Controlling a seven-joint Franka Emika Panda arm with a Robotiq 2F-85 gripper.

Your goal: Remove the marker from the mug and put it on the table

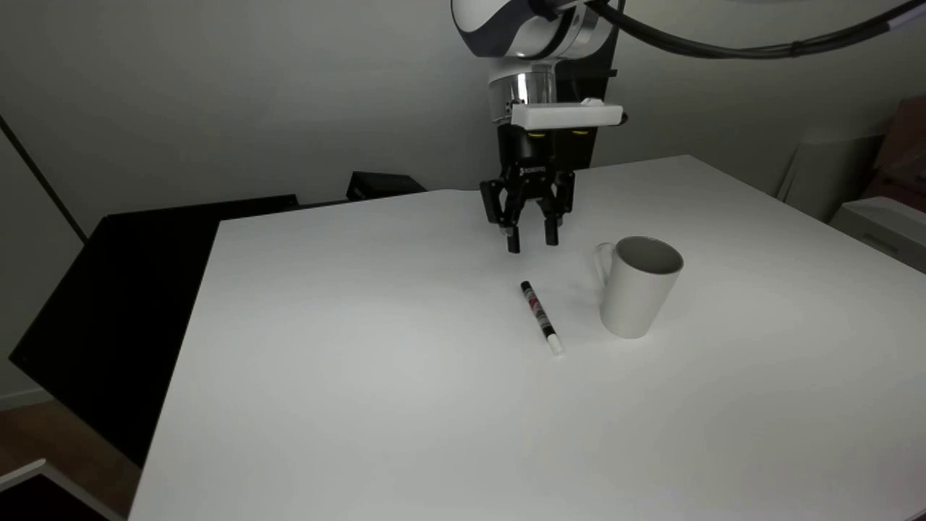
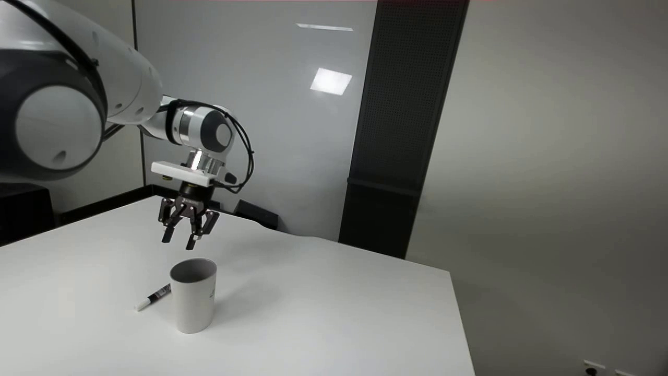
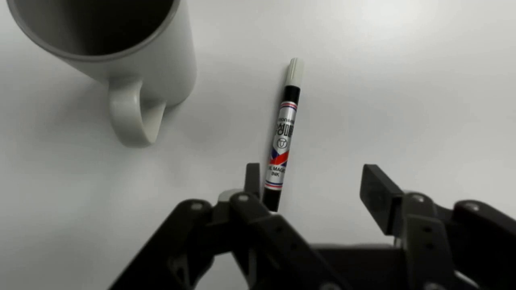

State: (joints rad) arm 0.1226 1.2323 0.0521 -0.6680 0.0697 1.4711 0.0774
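The marker lies flat on the white table, outside the mug and apart from it. It has a silver label with a red and blue mark and a white end, clear in the wrist view. The mug stands upright with its loop handle, and in an exterior view it hides part of the marker. The visible inside of the mug shows nothing in it. My gripper is open and empty above the table, pointing down. In the wrist view the gripper has its left finger beside the marker's black end.
A black surface stands at the table's side. A small black box sits at the table's back edge. A wall runs behind the table. A white box shows beyond the table's far side.
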